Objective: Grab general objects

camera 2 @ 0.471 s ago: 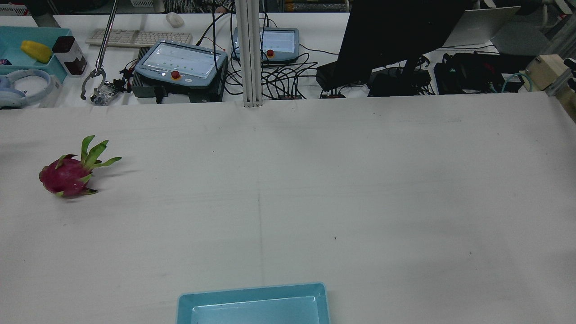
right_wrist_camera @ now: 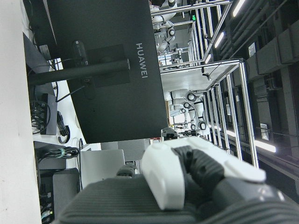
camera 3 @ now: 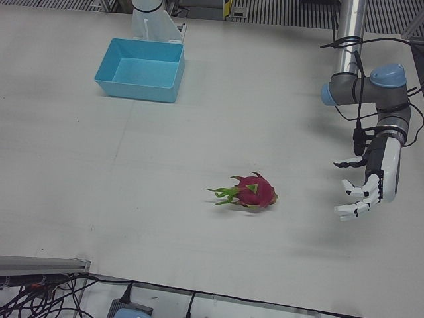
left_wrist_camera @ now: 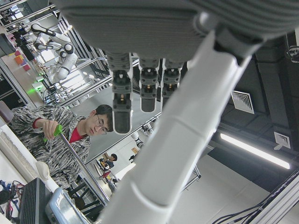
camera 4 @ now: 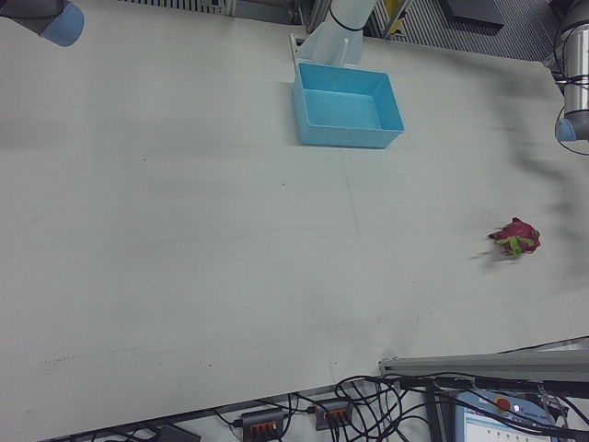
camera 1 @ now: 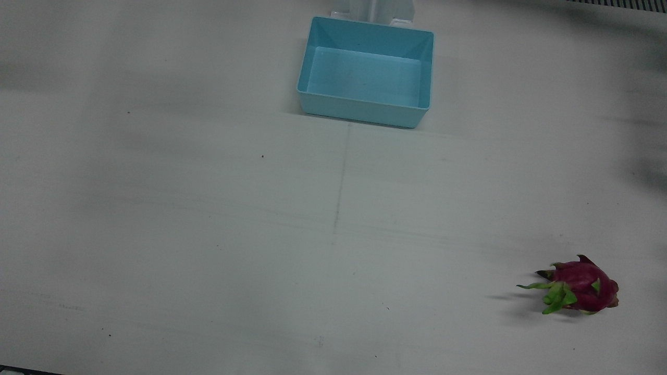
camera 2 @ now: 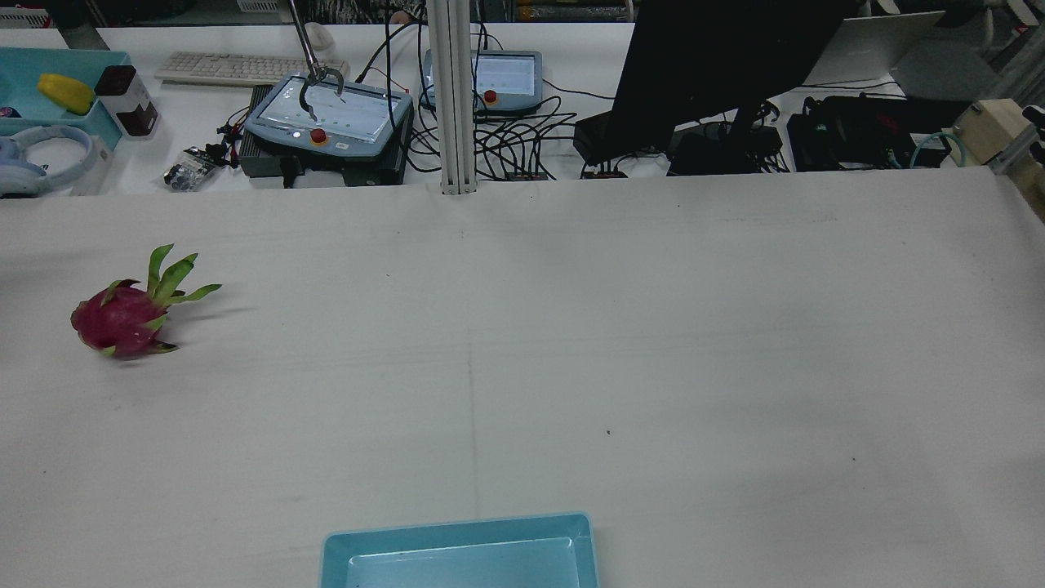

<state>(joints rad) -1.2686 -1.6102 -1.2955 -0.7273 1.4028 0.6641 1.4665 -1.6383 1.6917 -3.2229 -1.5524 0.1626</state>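
A magenta dragon fruit [camera 1: 583,287] with green leaf tips lies on its side on the white table, far out on the robot's left half. It also shows in the rear view [camera 2: 118,320], the left-front view [camera 3: 255,192] and the right-front view [camera 4: 518,238]. My left hand [camera 3: 361,195] hangs above the table beside the fruit, well apart from it, palm sideways, fingers mostly curled and empty. In the left hand view its fingers [left_wrist_camera: 141,93] are bent and hold nothing. Only part of my right hand [right_wrist_camera: 187,177] shows, in its own view, away from the table.
An empty light-blue bin [camera 1: 365,112] stands at the table's middle near the robot's pedestals, also in the rear view [camera 2: 457,531]. Behind the far edge are teach pendants [camera 2: 326,114], cables and a monitor [camera 2: 718,65]. A person's grabber tool [camera 2: 314,82] hovers there.
The person's grabber tool behind the table has moved from the left bench area to over the teach pendant. The dragon fruit and the bin have not moved.
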